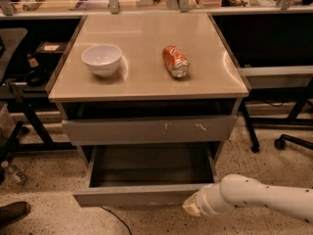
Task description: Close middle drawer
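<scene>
The middle drawer (132,196) is a wide, shallow grey drawer with a plain flat front. It stands pulled far out, showing its bare grey tray interior (151,165). My gripper (190,207), at the end of a white arm coming in from the lower right, is right at the right end of the drawer's front, low near the floor. Above it, the grey drawer front with white scratch marks (146,129) sits slightly out from the cabinet.
A white bowl (101,58) and an orange can (175,61) lying on its side rest on the beige cabinet top (142,82). A shoe (12,213) and a bottle (12,173) are on the floor at left. A chair base (281,142) is at right.
</scene>
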Controlling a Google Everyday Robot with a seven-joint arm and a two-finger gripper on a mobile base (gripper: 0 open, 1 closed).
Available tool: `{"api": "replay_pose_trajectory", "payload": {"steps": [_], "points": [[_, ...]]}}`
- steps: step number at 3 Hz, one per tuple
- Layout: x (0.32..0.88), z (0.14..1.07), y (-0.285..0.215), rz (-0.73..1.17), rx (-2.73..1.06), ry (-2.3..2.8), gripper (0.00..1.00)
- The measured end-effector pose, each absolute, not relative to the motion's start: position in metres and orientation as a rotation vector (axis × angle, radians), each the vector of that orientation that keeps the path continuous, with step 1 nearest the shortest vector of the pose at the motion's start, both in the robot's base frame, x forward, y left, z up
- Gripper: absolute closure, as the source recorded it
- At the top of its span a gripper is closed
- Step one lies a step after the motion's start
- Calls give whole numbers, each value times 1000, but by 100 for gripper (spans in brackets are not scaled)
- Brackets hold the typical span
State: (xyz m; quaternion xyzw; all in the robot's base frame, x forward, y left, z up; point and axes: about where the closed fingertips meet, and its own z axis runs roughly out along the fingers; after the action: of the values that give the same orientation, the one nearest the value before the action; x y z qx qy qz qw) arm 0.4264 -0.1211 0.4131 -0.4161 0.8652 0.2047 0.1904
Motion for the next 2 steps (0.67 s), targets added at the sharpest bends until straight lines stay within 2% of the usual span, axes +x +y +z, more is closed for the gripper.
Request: {"api": "replay_pose_trajectory", "payload": {"steps": [2], "points": [[438, 414, -108, 574, -1213, 2380, 100]]}}
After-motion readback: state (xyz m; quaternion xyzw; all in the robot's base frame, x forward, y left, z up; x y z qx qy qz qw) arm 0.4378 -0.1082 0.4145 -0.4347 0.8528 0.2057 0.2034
